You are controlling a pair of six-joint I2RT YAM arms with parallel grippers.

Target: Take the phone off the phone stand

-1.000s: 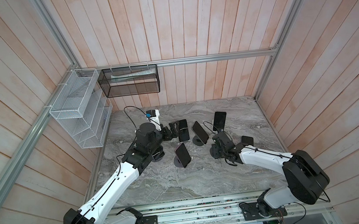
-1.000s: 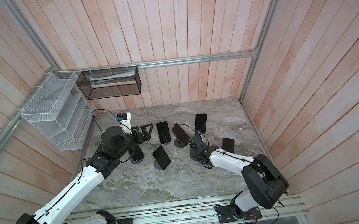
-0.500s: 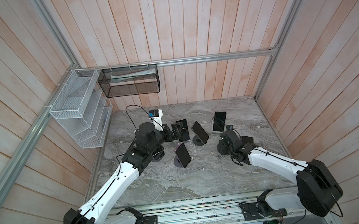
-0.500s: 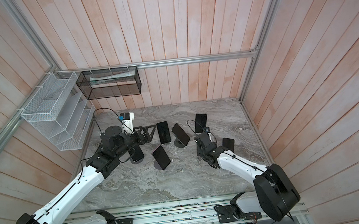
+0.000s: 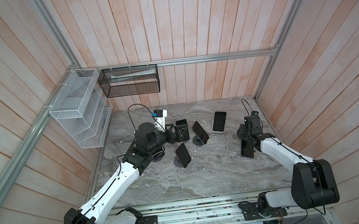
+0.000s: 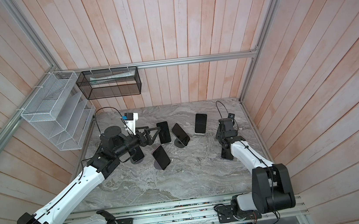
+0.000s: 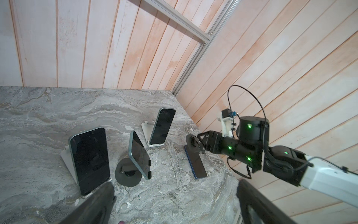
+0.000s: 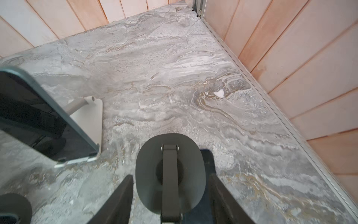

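1. The phone [image 7: 196,163] lies flat and dark on the table [image 5: 214,172], near its right edge and just beside the right forearm in both top views.
2. One end touches the stand [image 8: 151,159]; I cannot tell whether the two are still joined.
3. The stand's round base is tipped up off the table, with its hinged arm lying across it.
4. The right gripper [image 8: 170,177] is about half open, its fingers pressed on either side of that base and holding it.
5. A spare phone [image 5: 219,122] leans on a white stand [image 8: 91,116], near that gripper but apart.
6. The left gripper [image 6: 153,135] is spread fully and holds nothing, just beside the left phone [image 6: 163,132].
7. A pink phone [image 5: 182,155] stands propped in front of it.
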